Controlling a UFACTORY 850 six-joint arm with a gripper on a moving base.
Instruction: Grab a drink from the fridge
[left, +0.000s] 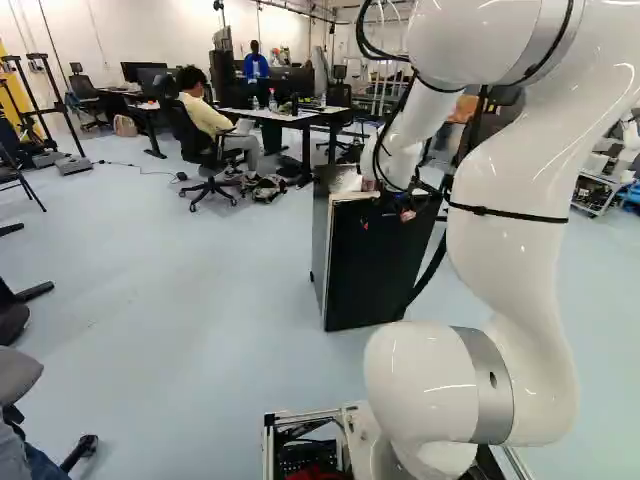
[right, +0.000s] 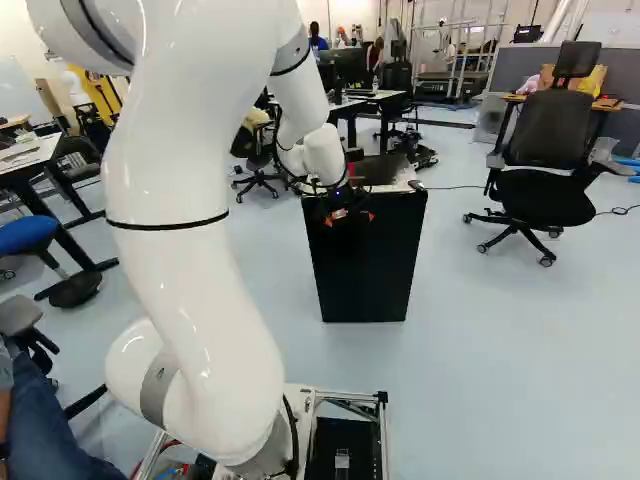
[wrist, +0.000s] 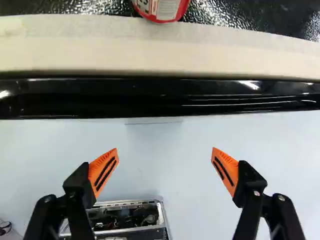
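Note:
The black fridge (right: 368, 270) stands upright on the floor ahead of the arm, its door face toward the base and shut as far as the base views show. My gripper (right: 355, 214) is at the upper part of that face, just below the top edge. In the wrist view the gripper (wrist: 165, 150) has its two orange-padded fingers wide apart, with floor and part of the mobile base seen between them. Beyond the fingers run the glossy black door edge (wrist: 150, 97) and a pale strip. A red can (wrist: 161, 10) sits past the strip on a dark textured surface, only partly in view.
Part of the mobile base (wrist: 127, 220) shows below the gripper. Behind the fridge are a desk (left: 285, 115) and a seated person. An empty office chair (right: 545, 170) stands to the fridge's right in the right base view. Someone's leg (right: 50, 420) is close beside the base.

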